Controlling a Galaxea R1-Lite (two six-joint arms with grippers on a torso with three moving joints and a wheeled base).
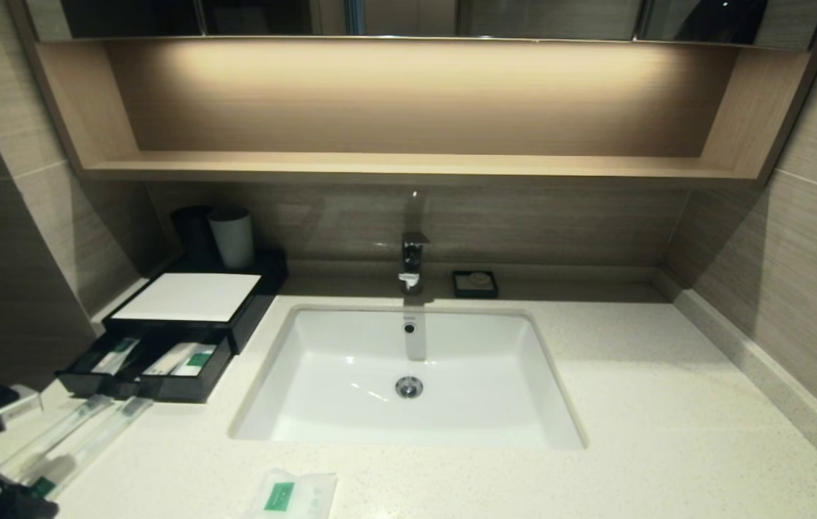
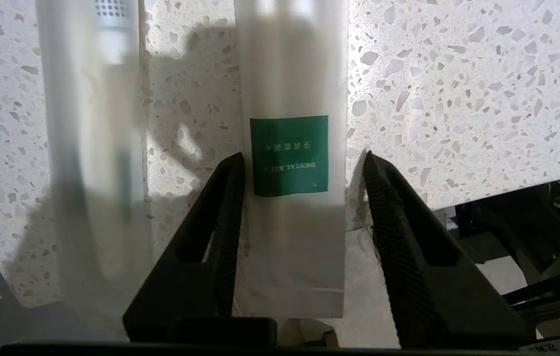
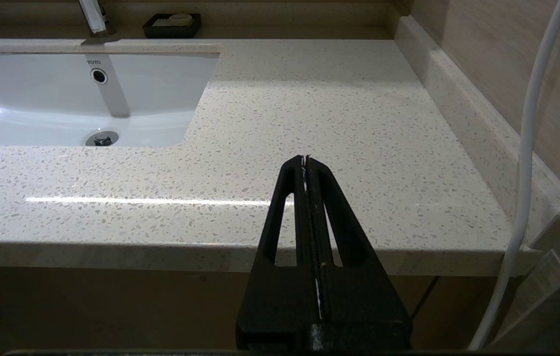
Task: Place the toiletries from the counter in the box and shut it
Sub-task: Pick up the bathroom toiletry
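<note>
the left end effector [image 2: 304, 163] straddled a wrapped toothbrush [image 2: 292, 198] at the counter's [image 2: 457, 99] front-left edge, not yet clenched; centring before squeezing seemed wise.

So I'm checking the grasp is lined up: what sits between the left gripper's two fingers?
In the left wrist view, the left gripper straddles one clear-wrapped toothbrush, its green label between the fingertips. The jaws stand apart on either side of it.

Two clear-wrapped toothbrushes [image 1: 73, 440] lie side by side at lower left on the speckled tabletop [image 1: 632, 404]. A white sachet [image 1: 293, 496] lies at bottom centre. The black box [image 1: 188, 310], upper left, has its drawer pulled open.
</note>
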